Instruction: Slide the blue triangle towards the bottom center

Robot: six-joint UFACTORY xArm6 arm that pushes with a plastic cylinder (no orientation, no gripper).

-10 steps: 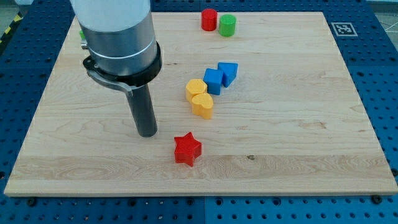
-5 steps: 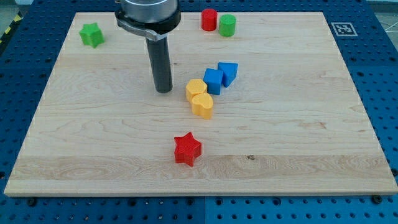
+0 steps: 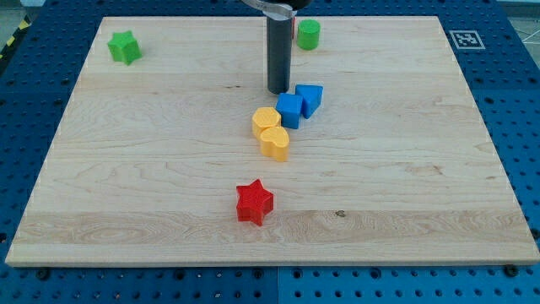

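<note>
A: Where's the blue triangle [image 3: 310, 99]?
B: Mid-table [image 3: 405, 169], touching the blue cube [image 3: 291, 110] on the view's right.
A: And my tip [image 3: 278, 90]?
B: Just above the cube, toward the view's top. There's no hand to report.

- The surface [image 3: 405, 169], a pale wooden board with fine grain running across it and a smooth, satin finish, carries a small dark knot right of the red star [image 3: 254, 203].
- The red star, like the green star [image 3: 124, 46] far up and left of it, looks like matt, smooth plastic.
- The blue triangle [image 3: 310, 99] and blue cube [image 3: 290, 110], above the red star, share that matt plastic look.
- Two yellow blocks [image 3: 269, 132], between the blues and the red star, appear equally matt.
- The rod above my tip [image 3: 278, 91] is dark, smooth, faintly sheened.
- Around the surface lies a blue perforated base [image 3: 515, 101], seemingly painted metal.
</note>
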